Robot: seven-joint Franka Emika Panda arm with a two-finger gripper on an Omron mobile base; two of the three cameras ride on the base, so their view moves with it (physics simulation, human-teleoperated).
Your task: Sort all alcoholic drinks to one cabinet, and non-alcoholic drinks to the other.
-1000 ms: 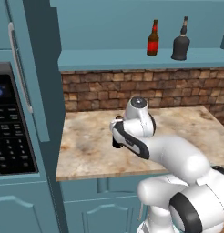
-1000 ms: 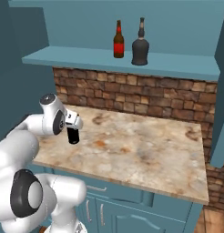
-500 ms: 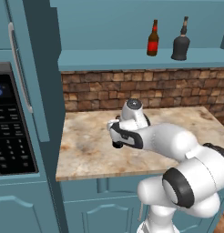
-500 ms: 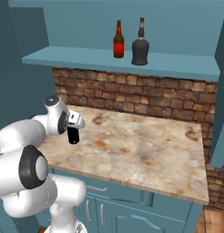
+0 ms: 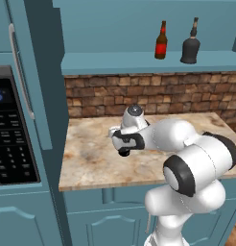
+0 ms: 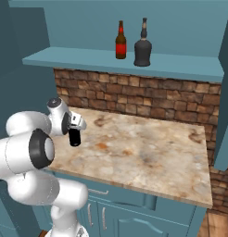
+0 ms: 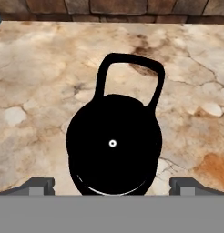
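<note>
Our jaws (image 7: 112,184) stand spread wide, holding nothing, with the black flask (image 7: 114,143) directly below and between them on the marbled surface (image 7: 36,82); in the hand view we look straight down on its round cap, the loop handle (image 7: 129,77) lying on the far side of the jaws. We judge the flask a stiff, smooth-walled thing, probably of some weight and liable to slip, so we would take it by the straight body just under the cap, one finger on each side, rather than by the thin loop. Its tall, narrow form could tip if nudged off centre. Well above and beyond the jaws, on the teal cabinet floor (image 5: 139,61), stand the beer bottle (image 5: 161,41) and, just beside it, the dark round-bellied bottle (image 5: 190,43), both upright and apart from each other. We count one flask and two bottles. From the right base view the jaws (image 6: 75,137) hang over the left part of the surface, about midway between front and back, the flask dark beneath them.
</note>
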